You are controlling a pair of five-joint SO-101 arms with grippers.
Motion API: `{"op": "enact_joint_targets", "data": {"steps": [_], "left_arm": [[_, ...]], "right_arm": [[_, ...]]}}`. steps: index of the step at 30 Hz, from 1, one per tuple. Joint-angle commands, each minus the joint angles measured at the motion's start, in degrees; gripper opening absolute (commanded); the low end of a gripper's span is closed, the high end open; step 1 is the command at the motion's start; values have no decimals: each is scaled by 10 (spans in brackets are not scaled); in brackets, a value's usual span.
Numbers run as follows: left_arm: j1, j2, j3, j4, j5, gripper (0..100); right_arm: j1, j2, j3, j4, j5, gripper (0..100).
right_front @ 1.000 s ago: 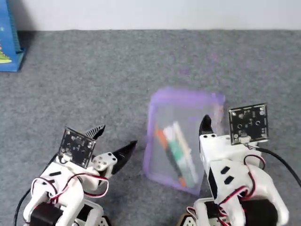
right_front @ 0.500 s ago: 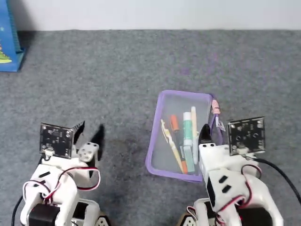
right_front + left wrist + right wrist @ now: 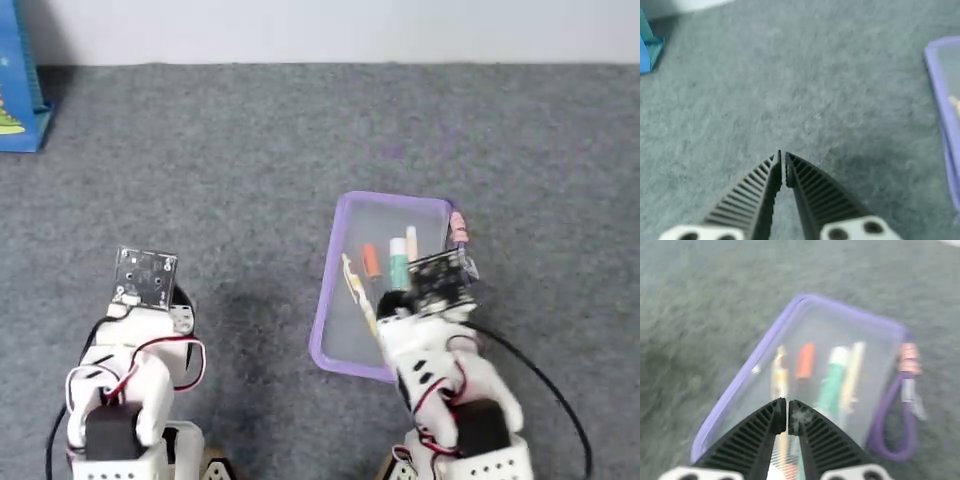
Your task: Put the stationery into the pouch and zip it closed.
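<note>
High view: the clear pouch with purple trim [image 3: 340, 330] lies flat on the grey mat [image 3: 240, 150], right of centre. Inside it, side by side, are an orange marker [image 3: 370, 262], a green-and-white marker [image 3: 399, 272], a cream pen [image 3: 411, 243] and a yellow pen [image 3: 354, 283]. The right arm [image 3: 445, 375] is folded low, with its wrist over the pouch's near right part and covering the pens' near ends. The left arm [image 3: 130, 365] is folded likewise, well apart from the pouch on its left. A blue box [image 3: 15, 85] stands at the far left edge.

Left wrist view: this shows what the arm hides from above. The left gripper [image 3: 782, 161] has its ribbed jaws drawn together, tips all but meeting, with nothing between them. It points over bare mat, with the pouch's purple edge off to one side.

Right wrist view: the right gripper [image 3: 788, 413] is pinched to a thin slit and holds nothing. Its tips are over the pouch's clear face near the pens, though whether they touch it cannot be told. This view also shows a purple strap [image 3: 888, 432] looped beside the pouch's end, with a pink bead [image 3: 910, 357] at the corner. Whether the zip is closed cannot be told.
</note>
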Motion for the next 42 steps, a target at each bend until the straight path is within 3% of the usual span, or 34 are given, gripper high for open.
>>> {"op": "enact_joint_targets", "data": {"steps": [1,7,13,18,24,33,42], "left_arm": [[-5,4,22,-38,-13,12],[-3,4,91,-80,-20,12],[-2,5,169,-157,-18,13],[-3,8,239,-236,-18,13],[-4,-10,237,-222,-18,13],[-6,-16,237,-151,-18,13],[-6,-17,237,-149,-18,13]], "right_arm": [[-54,-36,61,-39,-4,8],[-102,-70,172,-129,-4,8],[-134,-68,172,-139,-5,8],[-114,-67,172,-130,-13,8],[-71,-67,172,-94,-84,8],[-65,-69,172,-1,-84,8],[-65,-73,172,98,-83,9]]}}
